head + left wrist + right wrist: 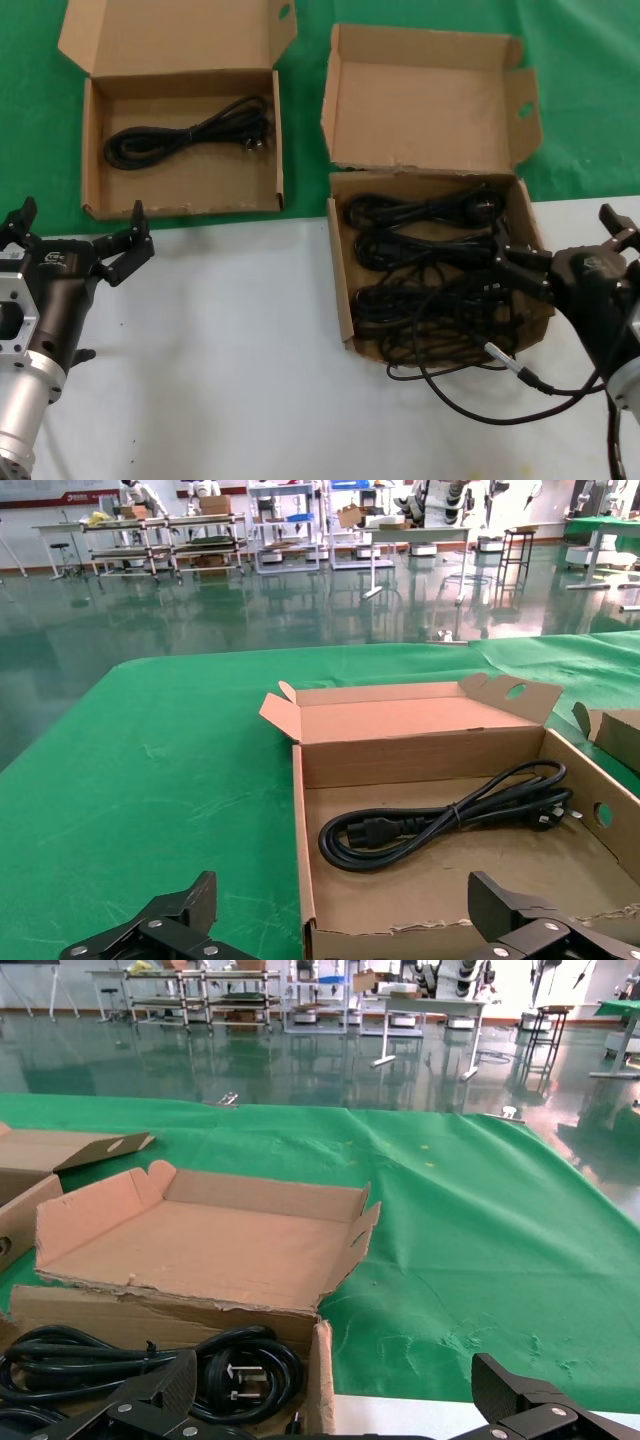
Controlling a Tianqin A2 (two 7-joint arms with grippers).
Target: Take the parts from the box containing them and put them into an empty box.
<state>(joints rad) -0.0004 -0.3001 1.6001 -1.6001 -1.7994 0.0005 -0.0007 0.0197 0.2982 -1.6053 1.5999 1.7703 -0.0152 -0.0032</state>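
The squarish box (339,270) with the side-flapped lid (420,100) holds several coiled black cables (430,262); one cable (455,392) trails over its front edge onto the table. The wide shallow box (90,150) at the back left holds one coiled cable (190,130). My right gripper (560,240) is open at the squarish box's right wall; in the right wrist view its jaws (335,1405) straddle that wall (321,1370), with cables (240,1370) on one side. My left gripper (80,228) is open just in front of the wide box, empty; in the left wrist view (340,920) it faces that box (400,755) and its cable (440,815).
Both boxes stand where the white table top (230,340) meets the green cloth (590,90); their open lids lie back on the cloth. A narrow green gap (305,130) separates the boxes. Shelves and tables stand far behind across the hall floor.
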